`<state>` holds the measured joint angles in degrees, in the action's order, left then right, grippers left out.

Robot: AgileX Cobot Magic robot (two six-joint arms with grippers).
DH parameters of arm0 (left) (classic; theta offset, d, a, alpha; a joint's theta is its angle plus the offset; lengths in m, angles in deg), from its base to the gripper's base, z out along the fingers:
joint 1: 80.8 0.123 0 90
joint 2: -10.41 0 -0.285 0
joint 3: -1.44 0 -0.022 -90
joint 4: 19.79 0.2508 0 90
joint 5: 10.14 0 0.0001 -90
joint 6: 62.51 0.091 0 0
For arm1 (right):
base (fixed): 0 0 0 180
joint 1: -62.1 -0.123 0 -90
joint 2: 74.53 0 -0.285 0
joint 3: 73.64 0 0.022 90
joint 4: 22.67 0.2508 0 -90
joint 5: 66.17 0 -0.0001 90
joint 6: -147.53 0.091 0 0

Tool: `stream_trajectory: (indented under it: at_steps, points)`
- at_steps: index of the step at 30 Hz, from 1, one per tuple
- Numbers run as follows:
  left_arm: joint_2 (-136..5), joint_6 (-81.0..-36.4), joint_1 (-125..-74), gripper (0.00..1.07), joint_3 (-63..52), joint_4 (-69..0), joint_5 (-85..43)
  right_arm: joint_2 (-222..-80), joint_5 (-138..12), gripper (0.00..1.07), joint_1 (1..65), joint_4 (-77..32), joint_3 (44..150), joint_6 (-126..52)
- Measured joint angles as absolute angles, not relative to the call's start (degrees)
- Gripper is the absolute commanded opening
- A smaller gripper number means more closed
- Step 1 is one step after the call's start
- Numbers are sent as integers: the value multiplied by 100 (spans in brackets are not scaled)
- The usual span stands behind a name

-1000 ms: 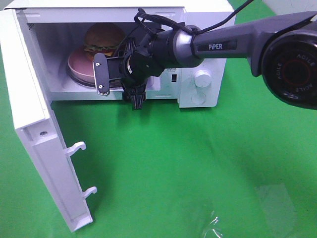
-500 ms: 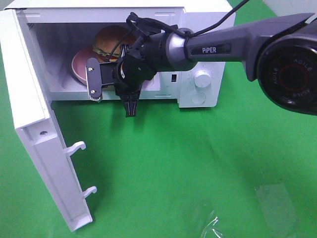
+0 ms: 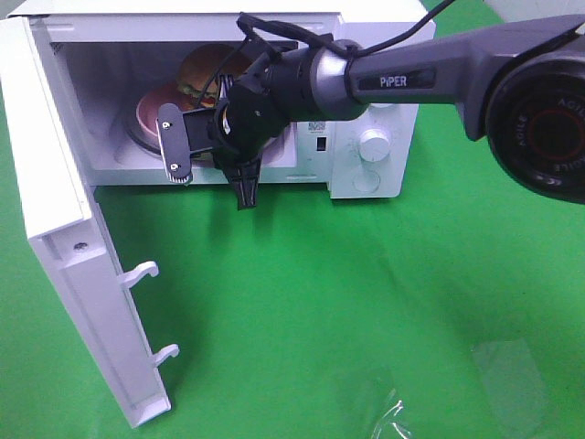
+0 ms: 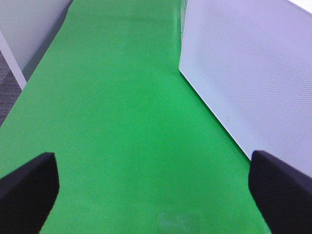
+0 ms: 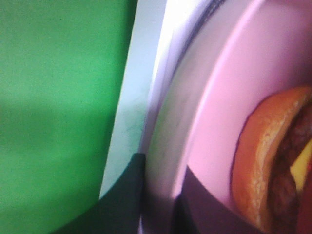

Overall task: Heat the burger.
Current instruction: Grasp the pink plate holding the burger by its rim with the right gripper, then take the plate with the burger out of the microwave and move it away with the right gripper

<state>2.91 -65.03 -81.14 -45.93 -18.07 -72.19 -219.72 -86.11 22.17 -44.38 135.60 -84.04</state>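
The burger (image 3: 203,69) sits on a pink plate (image 3: 149,114) inside the open white microwave (image 3: 366,101). My right gripper (image 3: 174,157) reaches into the opening at the plate's front edge. In the right wrist view its two dark fingers (image 5: 122,200) pinch the pink plate's rim (image 5: 214,112), and the burger's bun, patty and cheese (image 5: 263,161) show close beyond. My left gripper (image 4: 153,190) is out of the overhead view; its fingertips stand wide apart over bare green cloth with nothing between them.
The microwave door (image 3: 73,247) swings out to the front left with two white latch hooks (image 3: 142,271). A round knob (image 3: 373,144) is on the control panel. Clear plastic wrap (image 3: 507,370) lies front right. A white perforated panel (image 4: 253,73) is beside the left gripper.
My right gripper has slid a little left and closed from wide open onto the plate's rim. The plate and burger have shifted slightly inside the microwave. The left gripper has not changed.
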Motion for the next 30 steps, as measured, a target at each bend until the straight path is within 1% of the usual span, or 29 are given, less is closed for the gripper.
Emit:
stream_trajectory:
  at_steps: [3, 5, 10, 14, 15, 18, 20, 30]
  points:
    - [291, -6503, -8114, 98, -4593, -1807, -7219, -21932, -8783, 0, 2245, -4180, 13560, -8776]
    - [291, -6503, -8114, 98, -4593, -1807, -7219, -21846, -9075, 0, 2280, -3791, 13560, -9492]
    - [291, -6503, -8114, 98, -4593, -1807, -7219, -21760, -9150, 0, 2280, -3619, 13508, -9756]
    - [291, -6503, -8114, 98, -4593, -1807, -7219, -21502, -8955, 0, 2280, -3516, 13096, -9974]
    - [291, -6503, -8114, 98, -4593, -1807, -7219, -21381, -8823, 0, 2280, -3516, 12838, -10042]
    - [291, -6503, -8114, 98, -4593, -1807, -7219, -21273, -8714, 0, 2280, -3510, 12614, -10168]
    - [291, -6503, -8114, 98, -4593, -1807, -7219, -21026, -8479, 0, 2280, -3510, 12133, -10541]
    - [291, -6503, -8114, 98, -4593, -1807, -7219, -20528, -8061, 0, 2280, -3481, 11251, -11194]
